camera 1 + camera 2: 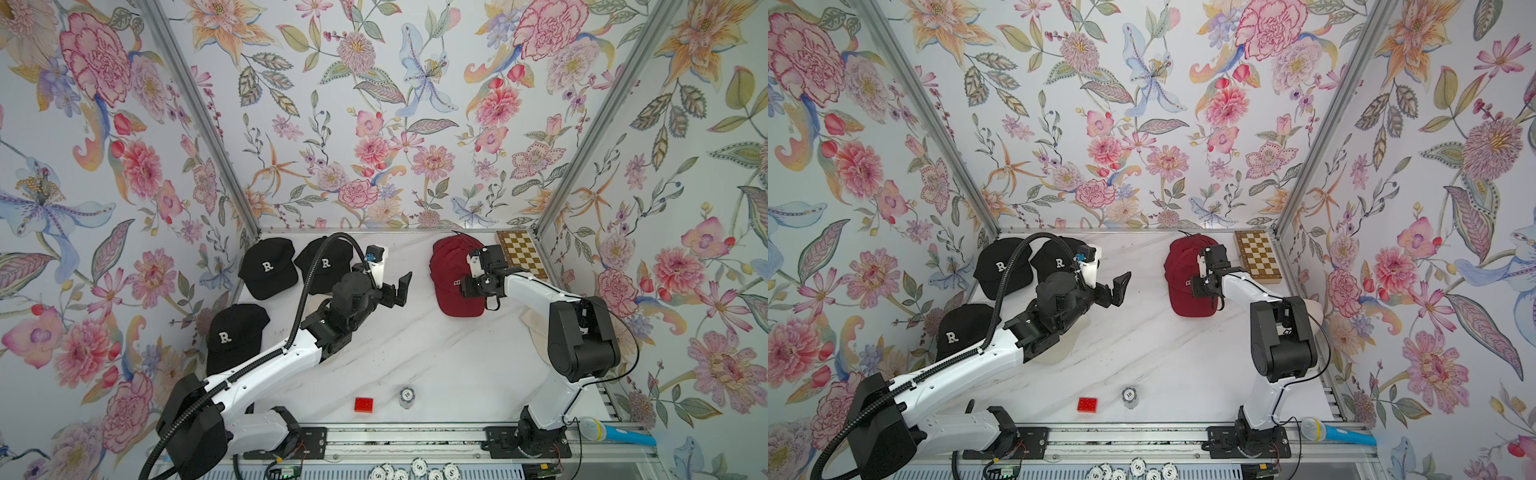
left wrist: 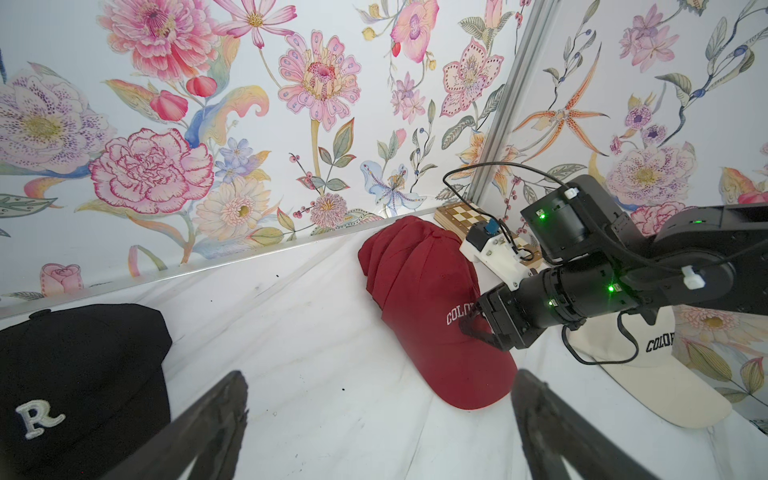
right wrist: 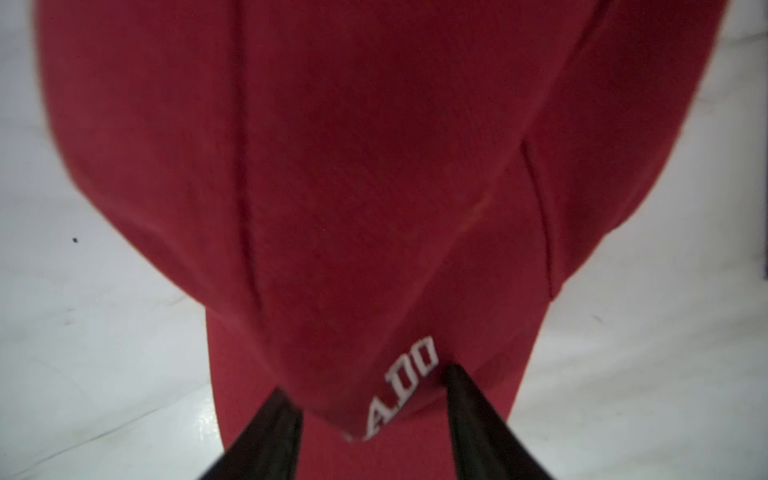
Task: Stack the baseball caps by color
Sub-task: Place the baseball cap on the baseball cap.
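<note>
Left hand [image 1: 398, 291] open mid-frame; right hand [image 3: 369, 382], lower centre, straddles the red cap [image 3: 353, 166] front; grip unclear.

From my station I count three black caps [image 1: 268, 268], each with a white R. Red caps [image 1: 446, 257] sit in a single pile; the left wrist view shows several layered crowns, but I can't count the layers. I make out two cream caps [image 2: 648, 374], each partly hidden under an arm. Beyond those there is one chessboard [image 1: 521, 253], one red brick [image 1: 363, 404], one short stack of poker chips [image 1: 407, 397] whose number I can't read, one microphone [image 1: 611, 432], and about six loose poker chips [image 1: 419, 464] overlapping along the front edge.
</note>
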`<action>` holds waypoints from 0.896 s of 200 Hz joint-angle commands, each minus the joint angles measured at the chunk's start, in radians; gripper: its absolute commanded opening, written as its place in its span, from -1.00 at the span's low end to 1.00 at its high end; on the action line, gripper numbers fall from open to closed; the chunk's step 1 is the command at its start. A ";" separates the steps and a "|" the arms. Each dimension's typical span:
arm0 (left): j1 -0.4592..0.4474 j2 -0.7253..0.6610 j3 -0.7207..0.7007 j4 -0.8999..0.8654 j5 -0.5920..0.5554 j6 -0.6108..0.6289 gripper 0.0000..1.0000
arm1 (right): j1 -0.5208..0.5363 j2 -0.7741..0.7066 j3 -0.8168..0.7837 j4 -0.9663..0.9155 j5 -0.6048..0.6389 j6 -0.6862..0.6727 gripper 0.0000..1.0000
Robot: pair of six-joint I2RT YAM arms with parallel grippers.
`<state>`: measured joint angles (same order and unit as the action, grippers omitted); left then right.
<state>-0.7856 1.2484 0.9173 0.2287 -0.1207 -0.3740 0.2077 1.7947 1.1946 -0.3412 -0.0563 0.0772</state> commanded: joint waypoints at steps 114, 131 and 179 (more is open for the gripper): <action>0.009 -0.119 -0.106 0.015 -0.007 0.016 0.99 | 0.013 -0.396 0.128 -0.307 0.057 0.018 0.97; 0.011 -0.146 -0.136 0.024 -0.010 0.010 0.99 | 0.017 -0.438 0.144 -0.361 0.052 0.021 0.97; 0.016 -0.204 -0.175 -0.036 -0.039 0.012 0.99 | 0.025 -0.564 0.145 -0.387 0.034 0.086 0.97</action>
<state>-0.7792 1.0847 0.7666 0.2192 -0.1238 -0.3740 0.2260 1.2808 1.3201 -0.6785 -0.0109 0.1169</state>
